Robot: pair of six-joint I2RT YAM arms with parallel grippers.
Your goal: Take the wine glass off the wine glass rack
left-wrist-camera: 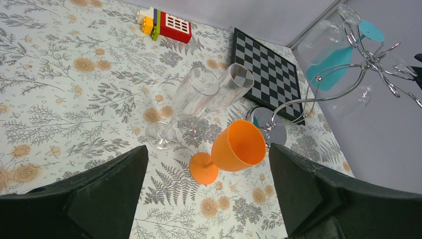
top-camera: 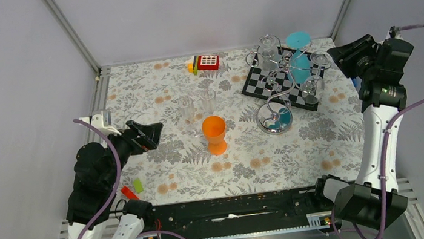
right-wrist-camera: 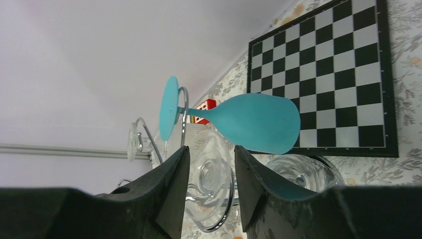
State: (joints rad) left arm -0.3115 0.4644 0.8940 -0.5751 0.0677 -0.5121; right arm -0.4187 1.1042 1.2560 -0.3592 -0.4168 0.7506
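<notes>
The chrome wine glass rack [top-camera: 281, 83] stands at the back right on its ring base, partly over the checkered board. Hanging upside down from it are a teal wine glass [top-camera: 299, 54] and two clear wine glasses, one of them at the right [top-camera: 321, 60]. My right gripper [top-camera: 337, 53] is partly open and empty, right beside the rack's right side. In the right wrist view its jaws [right-wrist-camera: 210, 149] frame a clear hanging glass [right-wrist-camera: 211, 174] just beyond the tips, with the teal glass [right-wrist-camera: 259, 122] above. My left gripper [top-camera: 149, 133] is open and empty, far to the left.
An orange goblet [top-camera: 214, 132] stands mid-table with two clear flutes [top-camera: 195, 104] behind it. A black-and-white checkered board [top-camera: 265, 79] lies under the rack. A red toy block [top-camera: 207, 63] is at the back. Small coloured pieces [top-camera: 132, 189] lie near the left arm.
</notes>
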